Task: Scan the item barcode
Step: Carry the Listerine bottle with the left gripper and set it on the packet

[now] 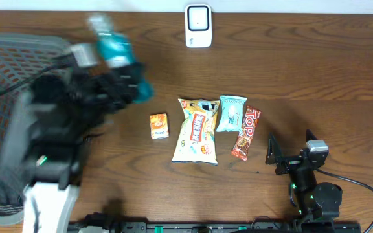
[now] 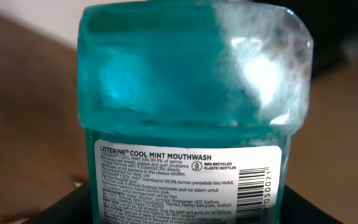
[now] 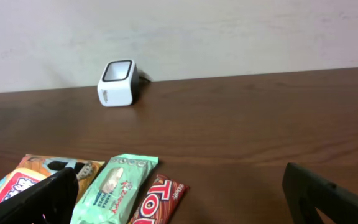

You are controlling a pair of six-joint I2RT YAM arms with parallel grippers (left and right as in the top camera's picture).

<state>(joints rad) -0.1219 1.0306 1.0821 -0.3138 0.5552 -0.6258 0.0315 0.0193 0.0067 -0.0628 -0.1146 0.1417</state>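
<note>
The left gripper [image 1: 123, 83] is grasping the mouthwash bottle [image 1: 116, 50], carrying it above the table, left of the scanner [image 1: 198, 26]. The right gripper [image 1: 276, 155] is resting released. The next move is likely lowering the bottle onto the table and letting it go.

Left arm [image 1: 50, 129] was raised high toward the overhead camera, big and blurred, wrist turned up and away. The left hand [image 1: 127, 83] was clamped part-way closed around a mouthwash bottle [image 2: 191, 93], with dark finger edges showing at both lower corners of the wrist view. Right arm [image 1: 319, 197] sat low at front right, folded back, with the right hand [image 1: 290, 147] pointing forward, jaws spread wide and empty.
</note>
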